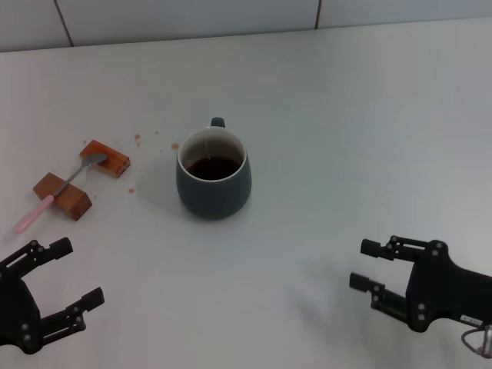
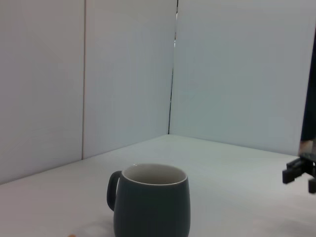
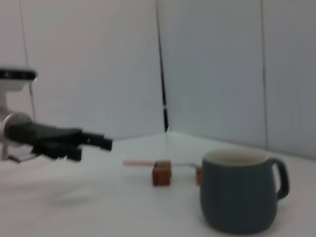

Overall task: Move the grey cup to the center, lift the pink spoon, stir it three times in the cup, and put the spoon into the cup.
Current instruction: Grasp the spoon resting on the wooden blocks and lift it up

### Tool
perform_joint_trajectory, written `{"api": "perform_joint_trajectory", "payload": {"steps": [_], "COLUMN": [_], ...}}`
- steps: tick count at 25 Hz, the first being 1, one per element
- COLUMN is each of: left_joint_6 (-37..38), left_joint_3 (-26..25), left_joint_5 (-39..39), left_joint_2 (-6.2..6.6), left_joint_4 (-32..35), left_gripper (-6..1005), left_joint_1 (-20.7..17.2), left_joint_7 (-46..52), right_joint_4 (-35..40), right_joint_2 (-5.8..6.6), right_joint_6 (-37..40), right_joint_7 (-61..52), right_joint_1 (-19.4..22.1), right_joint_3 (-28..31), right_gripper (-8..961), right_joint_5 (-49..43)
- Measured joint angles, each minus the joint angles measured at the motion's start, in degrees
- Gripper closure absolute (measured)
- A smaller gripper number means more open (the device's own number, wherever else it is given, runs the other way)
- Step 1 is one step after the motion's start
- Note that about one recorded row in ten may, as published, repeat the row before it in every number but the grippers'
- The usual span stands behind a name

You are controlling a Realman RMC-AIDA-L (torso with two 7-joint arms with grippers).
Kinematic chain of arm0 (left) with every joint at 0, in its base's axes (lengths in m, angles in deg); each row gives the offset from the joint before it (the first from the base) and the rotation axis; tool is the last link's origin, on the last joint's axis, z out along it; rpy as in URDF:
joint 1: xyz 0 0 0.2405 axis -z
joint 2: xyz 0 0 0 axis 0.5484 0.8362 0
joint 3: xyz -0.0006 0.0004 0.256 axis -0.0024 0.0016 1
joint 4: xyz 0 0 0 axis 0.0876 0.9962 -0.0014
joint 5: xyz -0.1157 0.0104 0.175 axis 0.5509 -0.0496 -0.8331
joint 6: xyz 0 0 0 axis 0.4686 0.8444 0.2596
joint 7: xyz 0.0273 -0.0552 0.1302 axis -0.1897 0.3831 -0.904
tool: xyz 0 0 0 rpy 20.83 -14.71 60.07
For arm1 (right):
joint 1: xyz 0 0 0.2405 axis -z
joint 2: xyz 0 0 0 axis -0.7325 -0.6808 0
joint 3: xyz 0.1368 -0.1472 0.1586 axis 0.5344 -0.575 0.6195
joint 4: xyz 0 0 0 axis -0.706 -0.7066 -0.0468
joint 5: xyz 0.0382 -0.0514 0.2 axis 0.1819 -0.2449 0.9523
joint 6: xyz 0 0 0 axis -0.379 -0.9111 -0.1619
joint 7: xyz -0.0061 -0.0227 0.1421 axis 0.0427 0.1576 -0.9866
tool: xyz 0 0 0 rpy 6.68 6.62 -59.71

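Note:
The grey cup (image 1: 214, 175) stands upright near the middle of the table, handle to the far side, with dark liquid inside. It also shows in the left wrist view (image 2: 150, 202) and the right wrist view (image 3: 239, 197). The pink spoon (image 1: 54, 196) lies across two brown blocks, left of the cup, its silver bowl on the far block. It shows in the right wrist view (image 3: 140, 162) too. My left gripper (image 1: 81, 272) is open and empty at the near left, below the spoon. My right gripper (image 1: 361, 264) is open and empty at the near right, apart from the cup.
Two brown wooden blocks (image 1: 105, 157) (image 1: 63, 194) carry the spoon. Small brown crumbs (image 1: 138, 139) lie between the blocks and the cup. A tiled wall (image 1: 231, 15) borders the table's far edge.

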Motion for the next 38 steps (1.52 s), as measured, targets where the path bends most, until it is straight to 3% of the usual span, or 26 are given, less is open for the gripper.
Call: {"api": "perform_joint_trajectory", "payload": {"steps": [13,17,19,21,22,24,26,27,29,32,38], "left_joint_6": [-0.1,0.4,1.6,1.7,1.7,0.8,1.0,1.0,1.1,-0.3,-6.7], "left_joint_3": [-0.2,-0.7,-2.4,-5.7,-5.7,-8.0,-14.6,-14.6,-21.7,-23.9,-23.3], "left_joint_5": [0.2,0.6,2.4,5.0,5.0,5.4,6.0,6.0,6.4,6.3,1.9], "left_joint_2": [-0.08,-0.09,-0.10,-0.01,-0.01,0.12,0.46,0.46,1.09,1.67,2.04], "left_joint_4": [0.0,-0.5,-0.8,-1.8,-1.8,-2.2,-2.6,-2.6,-2.9,-2.9,-2.3], "left_gripper": [154,154,154,155,155,155,155,155,155,155,155], "left_joint_1": [0.1,0.3,1.0,2.9,2.9,4.1,4.6,4.6,4.4,4.0,3.4], "left_joint_7": [-0.5,1.8,7.9,23.9,23.9,34.9,47.1,47.1,57.7,65.9,81.1], "right_joint_4": [-0.2,-0.1,-0.1,-0.1,-0.1,-0.1,-0.1,-0.1,-0.1,0.1,0.3], "right_joint_2": [-0.04,-0.10,-0.11,-0.12,-0.12,-0.13,-0.12,-0.12,-0.09,0.01,0.12], "right_joint_6": [-1.5,-1.5,-1.5,-1.5,-1.5,-1.5,-1.5,-1.5,-1.5,-1.5,-1.5], "right_joint_7": [-0.7,-0.7,-0.7,-0.7,-0.7,-0.7,-0.7,-0.7,-0.7,-0.7,-0.7], "right_joint_1": [-0.9,-1.1,-1.2,-1.4,-1.4,-1.6,-1.9,-1.9,-2.0,-2.0,-2.7], "right_joint_3": [-0.1,-0.1,0.0,-0.1,-0.1,0.0,0.0,0.0,0.0,0.0,0.0], "right_gripper": [245,246,246,245,245,245,245,246,246,246,246], "right_joint_5": [-2.5,-2.5,-2.5,-2.6,-2.6,-2.6,-2.7,-2.7,-2.7,-2.7,-2.7]}}
